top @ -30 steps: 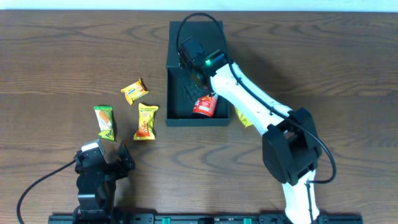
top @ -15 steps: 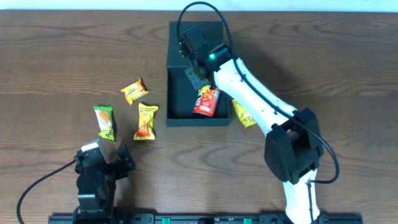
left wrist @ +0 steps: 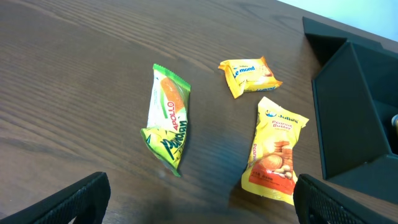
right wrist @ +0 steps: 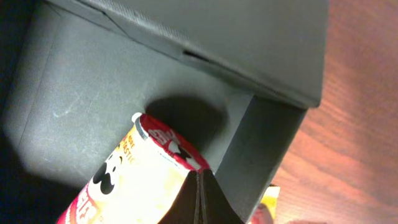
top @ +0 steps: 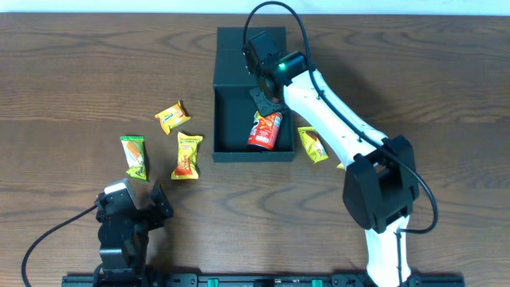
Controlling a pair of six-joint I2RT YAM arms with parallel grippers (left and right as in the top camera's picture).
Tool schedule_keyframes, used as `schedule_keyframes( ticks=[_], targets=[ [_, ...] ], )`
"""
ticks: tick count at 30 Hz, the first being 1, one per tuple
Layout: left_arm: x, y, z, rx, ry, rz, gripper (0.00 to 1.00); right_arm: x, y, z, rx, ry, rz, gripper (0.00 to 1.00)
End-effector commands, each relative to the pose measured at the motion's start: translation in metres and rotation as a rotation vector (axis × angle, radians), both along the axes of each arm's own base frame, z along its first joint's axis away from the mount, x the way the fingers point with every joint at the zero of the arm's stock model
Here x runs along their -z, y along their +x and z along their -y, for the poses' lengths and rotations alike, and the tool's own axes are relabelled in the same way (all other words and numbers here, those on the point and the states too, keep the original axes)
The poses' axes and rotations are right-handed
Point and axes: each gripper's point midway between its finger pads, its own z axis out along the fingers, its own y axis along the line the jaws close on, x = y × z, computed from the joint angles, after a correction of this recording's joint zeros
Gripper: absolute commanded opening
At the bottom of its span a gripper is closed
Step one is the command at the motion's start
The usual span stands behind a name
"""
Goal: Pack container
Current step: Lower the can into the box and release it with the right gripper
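Observation:
The container (top: 231,119) is a dark square box with its flap lid (top: 243,48) folded back. A small red chips can (top: 264,131) lies inside it against the right wall. My right gripper (top: 265,101) hovers just above the can's far end, shut and empty. In the right wrist view its closed fingertips (right wrist: 199,200) sit over the can (right wrist: 134,180) and the box floor (right wrist: 81,93). My left gripper (top: 137,204) is open and empty near the front left edge. Its fingers (left wrist: 68,202) frame bare table.
Three snack packets lie left of the box: a green one (top: 134,156) (left wrist: 166,118), a small yellow one (top: 172,116) (left wrist: 250,75) and a yellow biscuit one (top: 187,155) (left wrist: 275,150). Another yellow packet (top: 312,144) lies right of the box.
My right gripper has lifted off the can and moved back and to the right. The can now lies free in the box. The packet right of the box is uncovered.

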Motion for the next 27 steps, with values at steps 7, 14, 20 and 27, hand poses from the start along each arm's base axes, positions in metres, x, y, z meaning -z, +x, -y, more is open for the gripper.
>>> schedule_keyframes(
  ticks=[7, 14, 20, 27],
  targets=[
    [0.005, 0.000, 0.001, 0.014, 0.019, -0.007, 0.95, 0.026, -0.024, 0.007, 0.138, 0.011, -0.115, 0.01],
    [0.005, 0.000, 0.001, 0.014, 0.019, -0.007, 0.95, 0.029, -0.029, 0.020, 0.230, -0.035, -0.124, 0.02],
    [0.005, 0.000, 0.001, 0.014, 0.019, -0.007, 0.95, 0.049, -0.034, 0.022, 0.253, -0.065, -0.167, 0.01],
    [0.005, 0.000, 0.001, 0.014, 0.019, -0.007, 0.95, 0.052, -0.022, 0.019, 0.259, -0.049, -0.123, 0.01]
  ],
)
